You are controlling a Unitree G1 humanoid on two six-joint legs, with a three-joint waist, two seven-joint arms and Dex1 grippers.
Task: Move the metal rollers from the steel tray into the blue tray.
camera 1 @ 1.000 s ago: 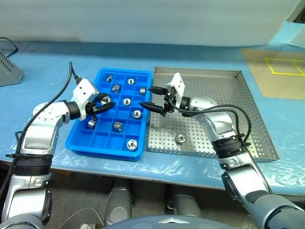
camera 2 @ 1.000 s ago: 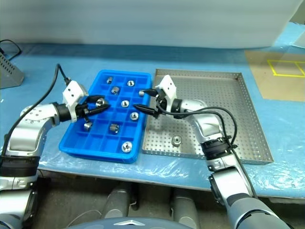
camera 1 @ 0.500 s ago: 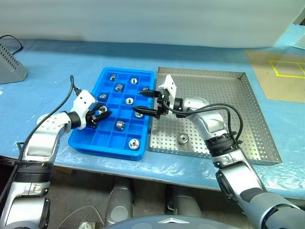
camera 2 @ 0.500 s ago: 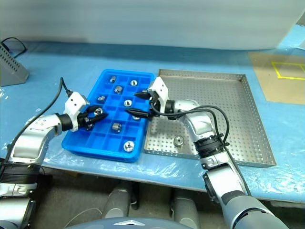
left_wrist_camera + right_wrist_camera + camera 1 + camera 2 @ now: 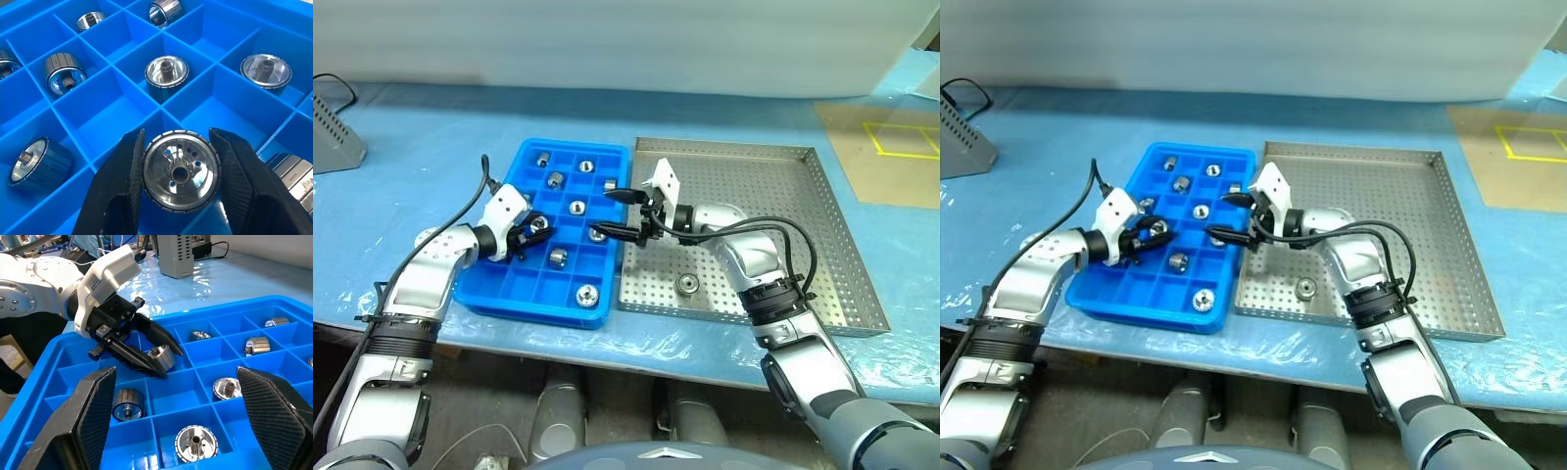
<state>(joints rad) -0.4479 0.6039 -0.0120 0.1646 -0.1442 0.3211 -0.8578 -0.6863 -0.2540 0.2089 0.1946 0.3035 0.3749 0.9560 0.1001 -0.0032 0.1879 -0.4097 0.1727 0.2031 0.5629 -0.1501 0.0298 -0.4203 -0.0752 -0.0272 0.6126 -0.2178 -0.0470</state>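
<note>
roller (image 5: 179, 176) sits pinched between the two black fingers of the left gripper (image 5: 530, 233), squeezed tight on its round sides. a second ago this hand was higher over the blue tray (image 5: 485, 297); now it has dipped down, and the roller hangs just above an empty box near the tray's left side. that looks like the drop is close: the hand seems to need only to go a little lower and let go.

the right gripper (image 5: 615, 212) has its fingers wide apart with nothing in them. it has stayed where it was, over the edge where the blue tray meets the steel tray (image 5: 827, 235), pointing toward the left hand.

other rollers already lie in the blue tray's boxes, one to a box. one last roller (image 5: 685, 284) lies alone on the dotted floor of the steel tray, near its front edge. so the job looks nearly done, with that one left to fetch.
</note>
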